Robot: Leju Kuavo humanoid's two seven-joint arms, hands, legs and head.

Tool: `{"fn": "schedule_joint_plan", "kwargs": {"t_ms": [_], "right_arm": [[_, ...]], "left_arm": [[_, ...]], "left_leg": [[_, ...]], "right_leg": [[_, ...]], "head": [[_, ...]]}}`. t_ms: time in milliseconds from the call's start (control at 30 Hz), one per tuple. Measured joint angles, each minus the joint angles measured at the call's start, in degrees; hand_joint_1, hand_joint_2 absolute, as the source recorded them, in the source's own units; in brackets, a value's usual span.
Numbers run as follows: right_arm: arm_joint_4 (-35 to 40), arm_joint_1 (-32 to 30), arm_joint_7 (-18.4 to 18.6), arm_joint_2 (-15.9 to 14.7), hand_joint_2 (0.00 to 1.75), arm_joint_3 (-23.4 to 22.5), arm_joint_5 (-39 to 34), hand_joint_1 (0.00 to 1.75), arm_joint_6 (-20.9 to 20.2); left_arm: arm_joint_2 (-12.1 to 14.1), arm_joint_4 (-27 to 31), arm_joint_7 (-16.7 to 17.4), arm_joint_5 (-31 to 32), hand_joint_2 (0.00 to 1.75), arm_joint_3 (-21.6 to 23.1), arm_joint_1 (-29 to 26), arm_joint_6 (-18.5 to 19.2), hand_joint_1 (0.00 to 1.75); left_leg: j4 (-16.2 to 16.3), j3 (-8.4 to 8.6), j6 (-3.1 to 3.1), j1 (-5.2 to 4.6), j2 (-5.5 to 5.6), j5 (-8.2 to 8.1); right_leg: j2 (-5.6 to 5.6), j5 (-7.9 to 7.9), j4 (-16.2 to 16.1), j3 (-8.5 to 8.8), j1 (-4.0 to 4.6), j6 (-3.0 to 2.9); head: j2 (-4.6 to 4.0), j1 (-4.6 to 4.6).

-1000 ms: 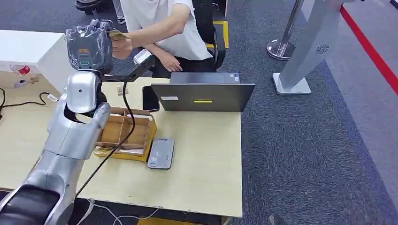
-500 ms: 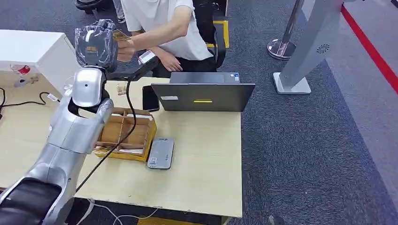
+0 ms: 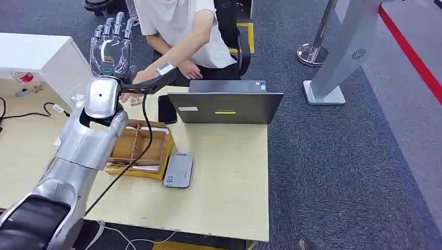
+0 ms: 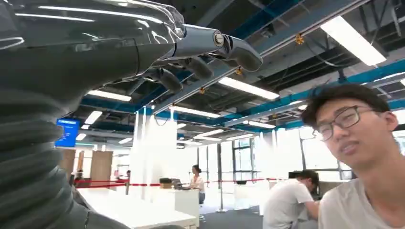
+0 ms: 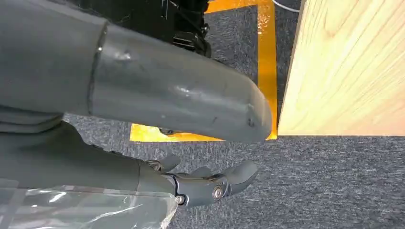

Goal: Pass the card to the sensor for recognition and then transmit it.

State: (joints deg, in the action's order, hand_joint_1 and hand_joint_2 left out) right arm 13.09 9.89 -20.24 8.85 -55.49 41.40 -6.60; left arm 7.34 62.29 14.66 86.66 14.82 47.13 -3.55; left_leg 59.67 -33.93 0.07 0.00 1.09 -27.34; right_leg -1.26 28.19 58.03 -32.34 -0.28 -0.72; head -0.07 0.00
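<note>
The left hand [image 3: 110, 44] is raised upright, fingers spread and holding nothing, which suggests the card is already passed on; just below it a person's hand [image 3: 126, 89] reaches in over the table's [image 3: 229, 172] far edge, but I cannot tell whether it holds the card. Nearer the robot than that hand sit a divided cardboard box [image 3: 166, 148] and a flat grey sensor [image 3: 179, 170], with a laptop [image 3: 225, 108] to the hand's right. The right hand [image 5: 205, 183] hangs beside the table, loosely curved, holding nothing.
</note>
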Motion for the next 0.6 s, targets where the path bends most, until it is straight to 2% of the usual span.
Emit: {"fn": "schedule_joint_plan", "kwargs": {"t_ms": [100, 233, 300, 367, 400, 467, 533, 600], "right_arm": [[0.00, -0.40, -0.77, 0.00, 0.00, -0.39, -0.57, 0.00, 0.00], [-0.02, -1.15, -1.75, 0.00, 0.00, -1.20, -1.58, 0.00, -0.11], [-0.02, -1.39, -2.38, 0.00, 0.00, -1.90, -2.49, 0.00, -0.37], [0.00, -1.66, -2.80, -0.02, 0.00, -2.53, -2.99, 0.00, -0.52], [0.00, -1.75, -2.91, -0.02, 0.00, -2.90, -3.08, 0.00, -0.54], [0.00, -2.00, -3.02, -0.09, 0.00, -3.30, -3.17, 0.00, -0.70], [0.00, -2.01, -3.00, -0.20, 0.00, -3.50, -3.24, 0.00, -0.79], [0.00, -2.02, -2.89, -0.46, 0.00, -3.89, -3.30, 0.00, -0.79]], "left_arm": [[0.66, 3.99, -3.83, 0.00, 1.75, -1.45, -4.14, -1.96, 0.00], [2.49, 12.95, -11.26, -1.12, 1.75, -6.30, -10.99, -3.88, 0.00], [4.13, 18.45, -15.81, -5.82, 1.75, -9.71, -15.11, -5.36, 0.00], [6.00, 23.69, -18.91, -11.41, 1.75, -13.92, -19.54, -6.67, 0.00], [7.40, 26.13, -20.29, -13.97, 1.75, -16.72, -22.02, -7.14, 0.00], [11.68, 28.26, -23.61, -21.78, 1.75, -26.02, -26.19, -5.82, 0.00], [16.64, 26.74, -28.57, -30.26, 1.75, -38.19, -28.51, -2.92, 0.00], [20.04, 24.57, -32.97, -33.07, 1.75, -47.61, -29.58, -1.85, 0.00]], "left_leg": [[-0.03, -0.01, 0.00, -0.01, -0.02, -0.01], [-0.07, -0.06, -0.03, 0.00, -0.05, -0.04], [-0.12, -0.06, -0.04, 0.00, -0.12, -0.04], [-0.18, -0.08, -0.08, 0.00, -0.18, -0.07], [-0.22, -0.08, -0.12, 0.00, -0.26, -0.10], [-0.27, 0.10, -0.23, 0.01, -0.51, -0.17], [-0.27, 0.10, -0.37, 0.09, -0.90, -0.23], [-0.27, 0.10, -0.41, 0.15, -0.83, -0.21]], "right_leg": [[-0.03, 0.01, 0.00, 0.00, 0.00, 0.00], [-0.06, 0.04, 0.00, -0.06, 0.00, -0.01], [-0.12, 0.04, 0.01, -0.09, 0.00, -0.01], [-0.18, 0.05, 0.05, -0.11, 0.01, -0.03], [-0.29, 0.09, 0.06, -0.12, 0.02, -0.09], [-0.56, 0.14, 0.09, -0.15, 0.03, -0.18], [-0.92, 0.12, 0.10, -0.36, 0.08, -0.28], [-0.88, 0.16, 0.10, -0.39, 0.15, -0.38]], "head": [[0.00, 0.00], [0.00, 0.02], [0.00, 0.00], [0.00, 0.04], [0.00, 0.04], [0.00, 0.04], [0.00, -0.07], [0.00, -0.37]]}}
